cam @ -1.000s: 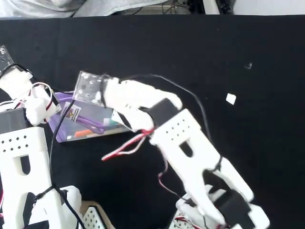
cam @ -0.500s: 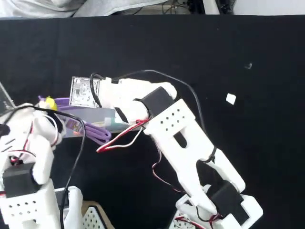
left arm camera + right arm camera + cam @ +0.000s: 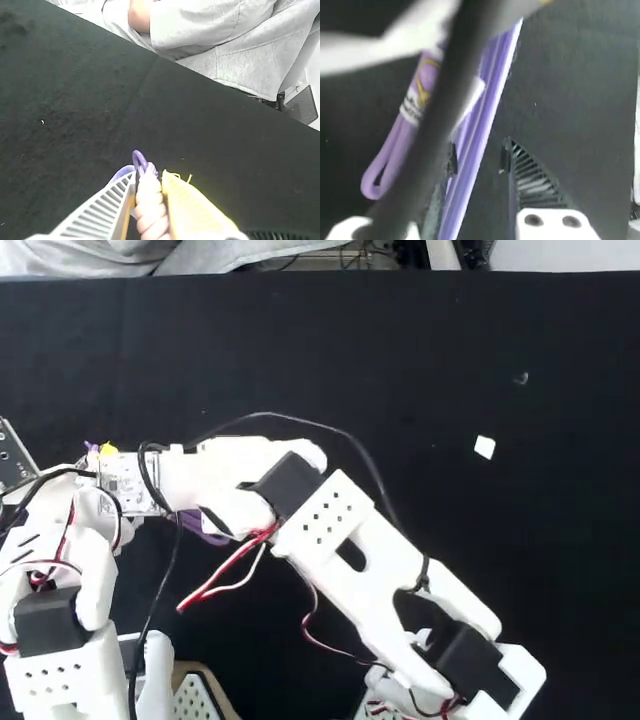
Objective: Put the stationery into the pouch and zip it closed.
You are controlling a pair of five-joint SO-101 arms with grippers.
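On the black table (image 3: pixel 400 350), a white scrap (image 3: pixel 484 447) lay well apart from the purple pouch (image 3: pixel 490 100); the right gripper (image 3: pixel 477 157) was open at its edge, the left gripper (image 3: pixel 147 181) pinched its zip pull (image 3: pixel 149 210); its label (image 3: pixel 415 102) was unreadable.

- I take this for a robotics lab bench: my left arm (image 3: pixel 55 590) and right arm (image 3: pixel 380 570) are white printed parts with loose red and black wires (image 3: pixel 215 580) hanging off them.
- They work over a table (image 3: pixel 500 340) under plain black cloth.
- More cables (image 3: pixel 340 255) lie past its far edge, near a person's grey clothing (image 3: pixel 90 255).
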